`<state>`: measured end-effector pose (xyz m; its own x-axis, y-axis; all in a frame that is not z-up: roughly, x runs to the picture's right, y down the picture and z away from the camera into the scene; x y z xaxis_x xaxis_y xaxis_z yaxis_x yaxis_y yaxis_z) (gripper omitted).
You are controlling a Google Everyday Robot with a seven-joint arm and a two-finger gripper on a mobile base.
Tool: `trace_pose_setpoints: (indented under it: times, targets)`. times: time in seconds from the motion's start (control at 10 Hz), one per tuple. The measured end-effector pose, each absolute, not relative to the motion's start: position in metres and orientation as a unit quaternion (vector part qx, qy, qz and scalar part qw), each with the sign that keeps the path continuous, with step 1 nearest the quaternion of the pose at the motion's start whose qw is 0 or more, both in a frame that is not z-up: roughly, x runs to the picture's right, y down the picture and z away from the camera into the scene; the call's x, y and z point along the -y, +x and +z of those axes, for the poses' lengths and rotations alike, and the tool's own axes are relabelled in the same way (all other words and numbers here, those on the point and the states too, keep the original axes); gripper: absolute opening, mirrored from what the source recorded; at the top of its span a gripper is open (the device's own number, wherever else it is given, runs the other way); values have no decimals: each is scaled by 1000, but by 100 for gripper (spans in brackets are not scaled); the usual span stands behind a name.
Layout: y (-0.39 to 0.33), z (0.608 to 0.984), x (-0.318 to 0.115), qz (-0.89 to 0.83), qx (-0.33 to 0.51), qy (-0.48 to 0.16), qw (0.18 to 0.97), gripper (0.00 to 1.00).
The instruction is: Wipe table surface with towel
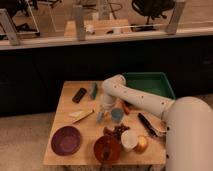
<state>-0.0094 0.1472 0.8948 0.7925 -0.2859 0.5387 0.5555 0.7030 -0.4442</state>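
Note:
The table surface (72, 106) is a small light tan wooden top in the middle of the camera view, crowded with items. A pale flat piece, possibly the towel (80, 116), lies left of centre. My white arm reaches in from the lower right. My gripper (101, 117) points down, low over the tabletop between the pale piece and a blue cup (116, 115), just right of the piece's edge. I cannot tell whether it touches either of them.
On the table are a green tray (148, 85), black remote-like object (79, 95), teal item (93, 90), purple plate (66, 140), brown bowl (106, 149), white cup (129, 140), grapes (116, 131) and black utensil (147, 125). A long counter (100, 37) runs behind.

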Motion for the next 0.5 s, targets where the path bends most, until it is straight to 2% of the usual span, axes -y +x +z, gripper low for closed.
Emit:
trace_pose_setpoints:
  times: [0.5]
  targets:
    - [-10,937,-113,-223,209,-295,905,0]
